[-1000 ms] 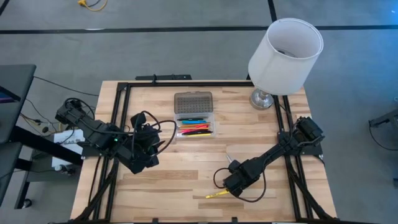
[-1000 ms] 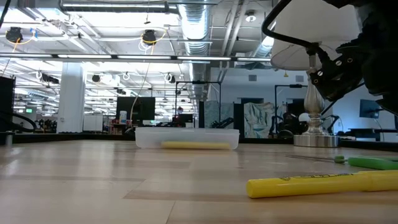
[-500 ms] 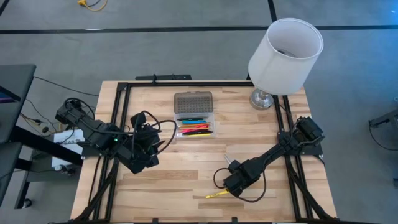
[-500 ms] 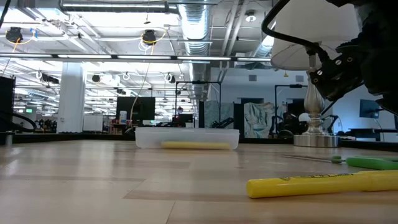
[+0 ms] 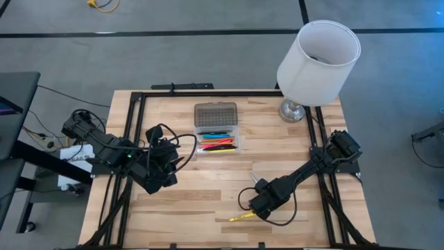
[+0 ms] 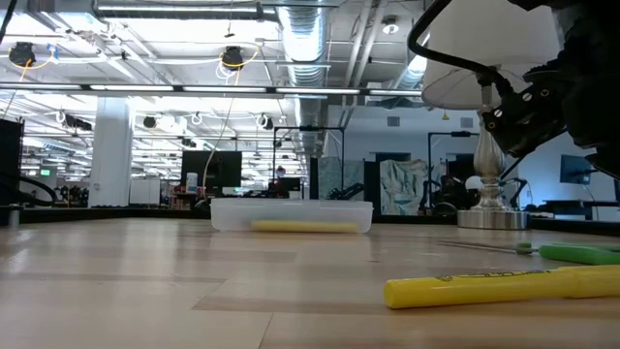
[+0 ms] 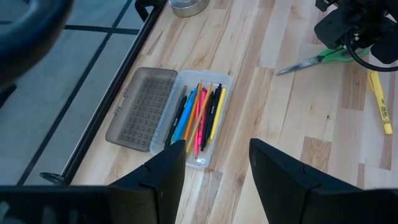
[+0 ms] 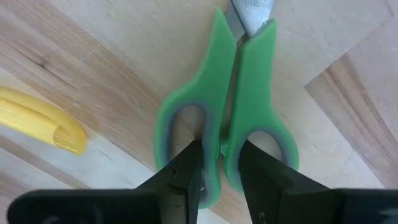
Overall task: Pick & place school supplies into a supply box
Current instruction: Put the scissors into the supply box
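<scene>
Green-handled scissors [image 8: 217, 93] lie flat on the table near its near edge [image 5: 255, 179], blades pointing toward the far side. My right gripper [image 8: 221, 165] is down on their handles, shut on them. A yellow marker [image 5: 243, 217] lies on the wood just nearer than the scissors. The supply box [image 5: 218, 142] sits at mid-table with several coloured pens inside, and its grey dotted lid [image 5: 215, 113] lies open on the far side. My left gripper [image 7: 217, 168] is open and hovers to the left of the box [image 7: 196, 118], touching nothing. My right gripper pinches the two inner bars of the scissors' handles [image 8: 225, 143], where the loops meet. One fingertip [image 8: 191, 163] stands in each finger loop. The fingers come from above, pointing down. The scissors lie flat on the table, blades closed.
A white lampshade [image 5: 316, 59] on a metal base [image 5: 293, 110] stands at the far right corner. Black frame rails run along the table's left, right and far edges. Bare wood lies between the scissors and the box. In the low view the marker [image 6: 504, 286] lies nearest.
</scene>
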Robot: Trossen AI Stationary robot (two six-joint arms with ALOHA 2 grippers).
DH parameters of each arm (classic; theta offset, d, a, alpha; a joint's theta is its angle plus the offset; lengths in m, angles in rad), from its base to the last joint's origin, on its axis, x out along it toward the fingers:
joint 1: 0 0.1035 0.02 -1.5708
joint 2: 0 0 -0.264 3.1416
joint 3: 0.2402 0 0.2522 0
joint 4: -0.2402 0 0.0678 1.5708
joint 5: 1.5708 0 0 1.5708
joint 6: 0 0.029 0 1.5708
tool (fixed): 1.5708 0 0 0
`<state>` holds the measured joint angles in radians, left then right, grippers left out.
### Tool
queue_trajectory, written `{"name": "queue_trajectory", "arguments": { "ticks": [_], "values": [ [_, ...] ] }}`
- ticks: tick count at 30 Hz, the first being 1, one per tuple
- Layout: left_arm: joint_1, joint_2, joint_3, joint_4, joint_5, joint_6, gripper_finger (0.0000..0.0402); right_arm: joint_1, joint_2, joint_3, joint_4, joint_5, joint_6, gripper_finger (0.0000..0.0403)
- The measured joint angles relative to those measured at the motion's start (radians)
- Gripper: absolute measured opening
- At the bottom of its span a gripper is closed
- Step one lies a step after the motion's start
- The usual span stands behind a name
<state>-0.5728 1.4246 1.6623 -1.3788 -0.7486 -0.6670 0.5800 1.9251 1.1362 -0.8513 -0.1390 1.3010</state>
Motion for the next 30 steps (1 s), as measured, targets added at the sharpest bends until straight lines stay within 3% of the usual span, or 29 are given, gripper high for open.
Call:
{"name": "queue_trajectory", "arguments": {
  "ticks": [30],
  "values": [
    [0.000, 0.000, 0.000, -0.002, -0.006, 0.012, 0.0174, 0.003, 0.001, 0.044, -0.050, 0.037, -0.019, 0.0077]
  ]
}}
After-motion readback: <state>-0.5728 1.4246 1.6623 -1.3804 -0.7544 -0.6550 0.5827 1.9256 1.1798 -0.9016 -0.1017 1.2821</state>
